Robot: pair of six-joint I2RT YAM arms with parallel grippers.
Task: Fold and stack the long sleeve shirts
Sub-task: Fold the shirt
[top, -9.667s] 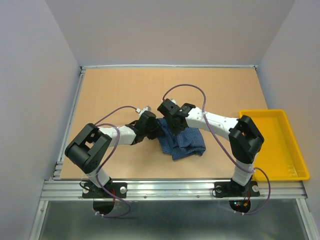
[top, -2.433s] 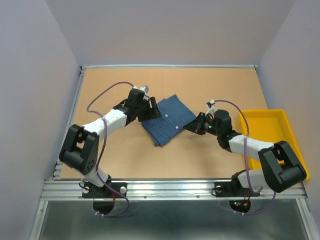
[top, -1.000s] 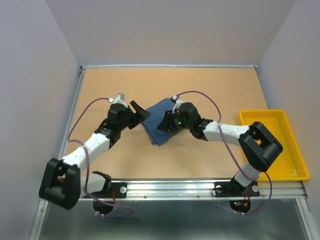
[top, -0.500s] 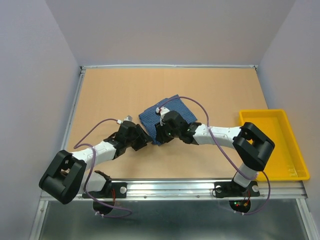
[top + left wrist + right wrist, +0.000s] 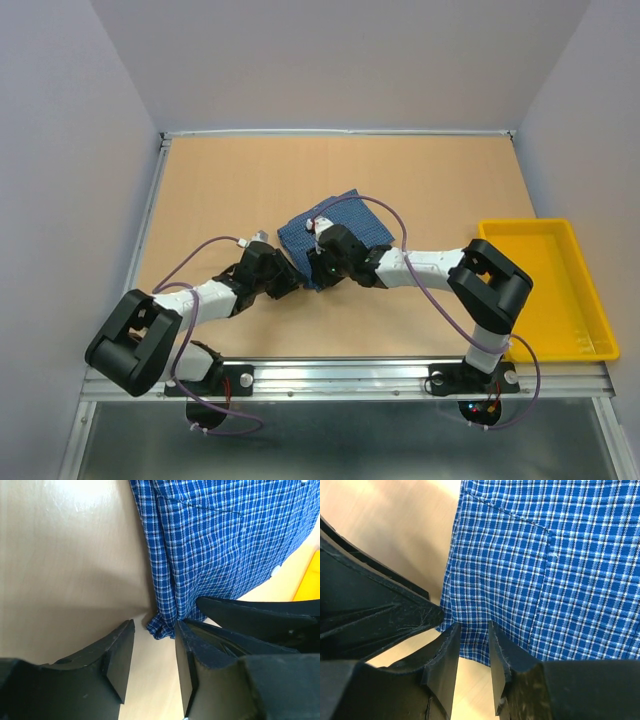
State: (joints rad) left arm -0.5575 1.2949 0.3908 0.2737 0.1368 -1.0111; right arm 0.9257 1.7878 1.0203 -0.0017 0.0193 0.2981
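Lying folded on the tabletop (image 5: pixel 420 170), the shirt (image 5: pixel 340 215) has both claws at its near corner. The left claw (image 5: pixel 154 625) stands spread about that corner; the right claw (image 5: pixel 474 627) straddles the hem, grip unclear.

White-shelled left arm (image 5: pixel 200 297) and right arm (image 5: pixel 430 265), black joints, purple cables (image 5: pixel 365 197), matte black jaws.

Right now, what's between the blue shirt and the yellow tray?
The right arm, its white part stretched across above the table. The top view shows it.
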